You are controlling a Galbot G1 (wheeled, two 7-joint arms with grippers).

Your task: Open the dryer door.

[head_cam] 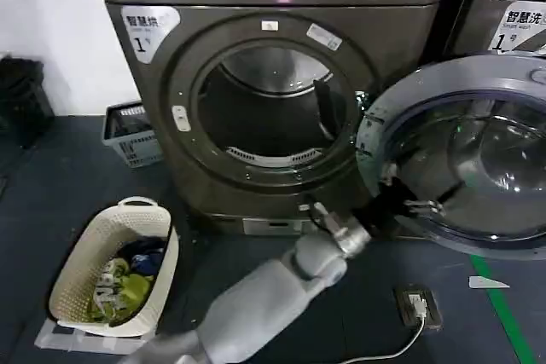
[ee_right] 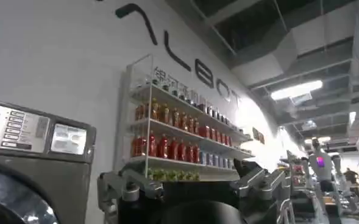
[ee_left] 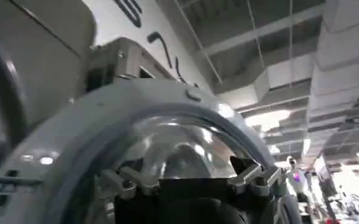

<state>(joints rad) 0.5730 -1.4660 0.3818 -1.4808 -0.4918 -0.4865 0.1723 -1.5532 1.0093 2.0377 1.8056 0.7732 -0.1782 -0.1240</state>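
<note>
Reaching from low left, the left gripper [head_cam: 408, 202], fingers spread apart, touches the swung-open dryer door [head_cam: 465, 155].

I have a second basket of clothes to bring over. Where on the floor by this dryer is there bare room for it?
Bare floor lies between the white laundry basket and the dryer's front, and behind it toward the grey crate. It is crowded on the other side: the left gripper sits at the swung-open dryer door, with a cabled box on the floor below.
</note>
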